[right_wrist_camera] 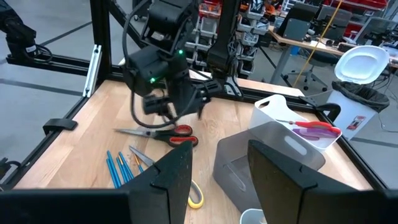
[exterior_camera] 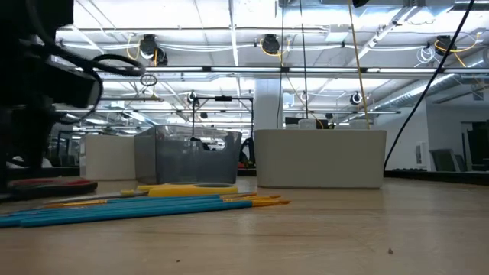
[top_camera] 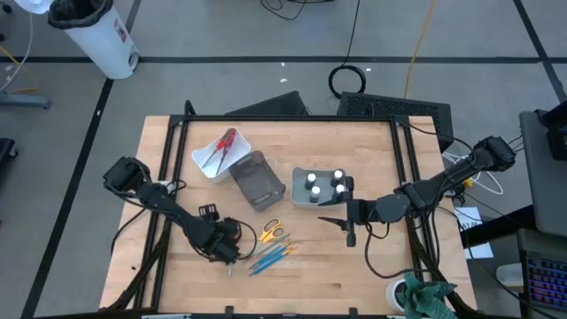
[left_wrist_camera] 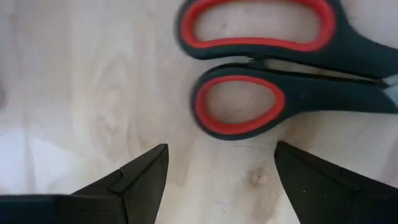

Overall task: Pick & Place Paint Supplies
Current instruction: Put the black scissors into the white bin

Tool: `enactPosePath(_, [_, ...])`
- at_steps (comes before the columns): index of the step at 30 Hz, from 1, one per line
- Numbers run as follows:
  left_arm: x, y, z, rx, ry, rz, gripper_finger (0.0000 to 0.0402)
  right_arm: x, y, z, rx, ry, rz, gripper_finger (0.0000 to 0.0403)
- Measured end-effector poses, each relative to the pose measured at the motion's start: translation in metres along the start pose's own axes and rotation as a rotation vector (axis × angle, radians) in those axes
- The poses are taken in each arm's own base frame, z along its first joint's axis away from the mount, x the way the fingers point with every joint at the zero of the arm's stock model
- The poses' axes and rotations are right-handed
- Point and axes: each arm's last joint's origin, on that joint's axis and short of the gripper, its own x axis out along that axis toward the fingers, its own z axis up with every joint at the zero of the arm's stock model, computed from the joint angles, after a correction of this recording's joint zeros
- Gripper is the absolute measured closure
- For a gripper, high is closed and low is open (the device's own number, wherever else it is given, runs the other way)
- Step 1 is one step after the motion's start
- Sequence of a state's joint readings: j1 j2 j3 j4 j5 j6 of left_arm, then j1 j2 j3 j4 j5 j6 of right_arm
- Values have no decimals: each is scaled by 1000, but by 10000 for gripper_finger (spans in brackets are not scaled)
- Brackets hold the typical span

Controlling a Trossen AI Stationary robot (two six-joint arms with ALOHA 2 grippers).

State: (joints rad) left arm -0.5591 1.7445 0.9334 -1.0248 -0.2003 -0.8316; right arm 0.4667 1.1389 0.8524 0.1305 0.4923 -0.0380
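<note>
Currently the left gripper (top_camera: 232, 258) is low over the table's front-left area, fingers spread apart with nothing between them. Left wrist view: both dark fingers (left_wrist_camera: 140, 177) flank bare wood, and the red-handled scissors (left_wrist_camera: 280, 68) lie flat just ahead of them. Handles are dark with red inner lining, two loops side by side, not touched. In the right wrist view the same scissors (right_wrist_camera: 163, 132) sit on the wood directly under that gripper.

Right gripper (top_camera: 346, 226) hovers just in front of the light grey tray (top_camera: 299, 188), fingers parted, empty.

Counts, high view:
- Four small dark bottles with white caps (top_camera: 325, 184), clustered in the light grey tray, right of centre.
- One yellow-handled scissors (top_camera: 270, 232) on the table, right of the left gripper.
- Thin blue and teal brushes (top_camera: 270, 257), some with orange ends, fanned on the wood just in front of the yellow scissors; roughly four, exact count unclear.
- One more pair of scissors with red-purple handles (top_camera: 225, 146) in the white bin (top_camera: 203, 166), back-left.
- One dark translucent bin (top_camera: 258, 182) between the white bin and the tray; contents unclear.

Low view: brushes (exterior_camera: 137, 206) lie flat, yellow handle (exterior_camera: 187, 189) behind them.
</note>
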Motion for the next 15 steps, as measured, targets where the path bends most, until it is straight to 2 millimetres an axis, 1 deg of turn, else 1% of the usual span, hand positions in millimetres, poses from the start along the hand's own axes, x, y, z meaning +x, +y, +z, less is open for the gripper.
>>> enactPosePath(2, [2, 3, 1, -17, -57, 57, 105, 0, 0, 0, 0, 0, 0, 257])
enactPosePath(4, [2, 3, 5, -29, -103, 69, 105, 0, 0, 0, 1, -1, 0, 257])
enactPosePath(9, [3, 10, 8, -65, -151, 139, 105, 0, 0, 0, 1, -1, 0, 257])
enactPosePath(12, [-1, 18, 5, -69, -146, 176, 105, 0, 0, 0, 1, -1, 0, 257])
enactPosePath(15, [-13, 26, 3, -92, -161, 135, 105, 0, 0, 0, 1, 0, 0, 257])
